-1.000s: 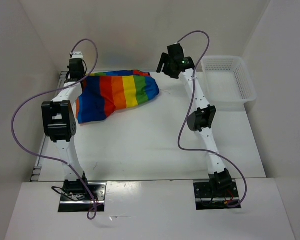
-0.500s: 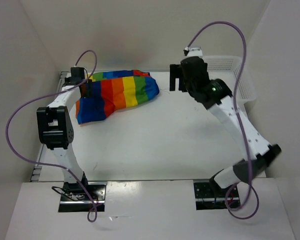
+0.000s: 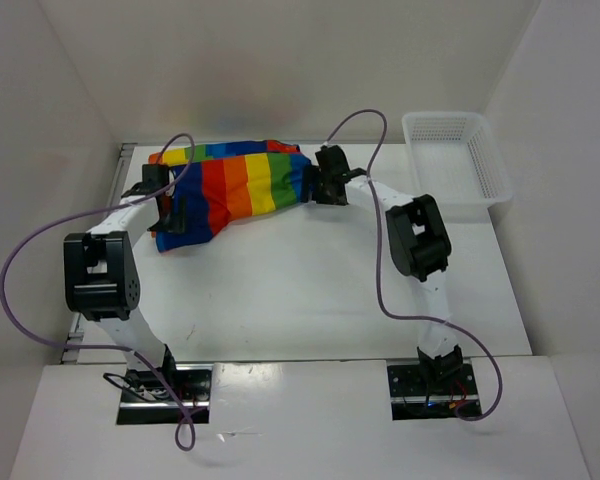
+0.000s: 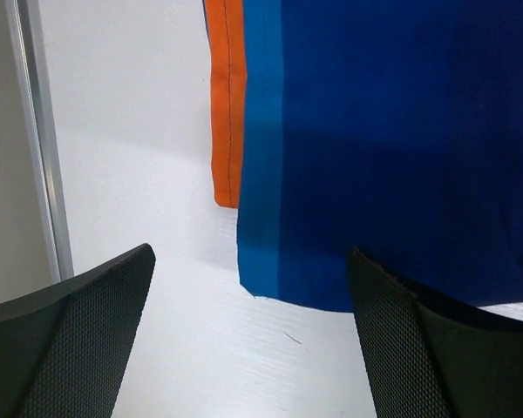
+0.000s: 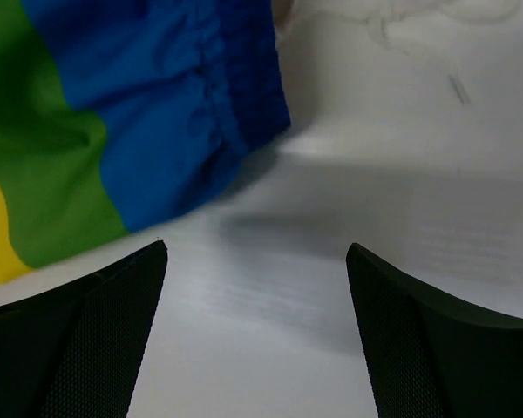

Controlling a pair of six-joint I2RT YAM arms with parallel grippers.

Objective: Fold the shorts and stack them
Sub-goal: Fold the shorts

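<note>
The rainbow-striped shorts (image 3: 235, 185) lie folded at the back of the table, blue end at the left, waistband at the right. My left gripper (image 3: 167, 208) hovers at their blue left corner (image 4: 366, 157), jaws open, with the corner reaching between the fingertips. An orange under-layer (image 4: 227, 104) shows beside the blue hem. My right gripper (image 3: 318, 187) is low at the shorts' right edge, open. The gathered blue waistband (image 5: 209, 113) lies just ahead of its fingers with nothing between them.
A white mesh basket (image 3: 458, 165) stands at the back right corner. A metal rail (image 4: 39, 139) runs along the table's left edge, close to my left gripper. White walls enclose the table on three sides.
My left gripper opened and slid toward me along the shorts' left end. My right arm swung out high, then came down low beside the shorts' right edge.
</note>
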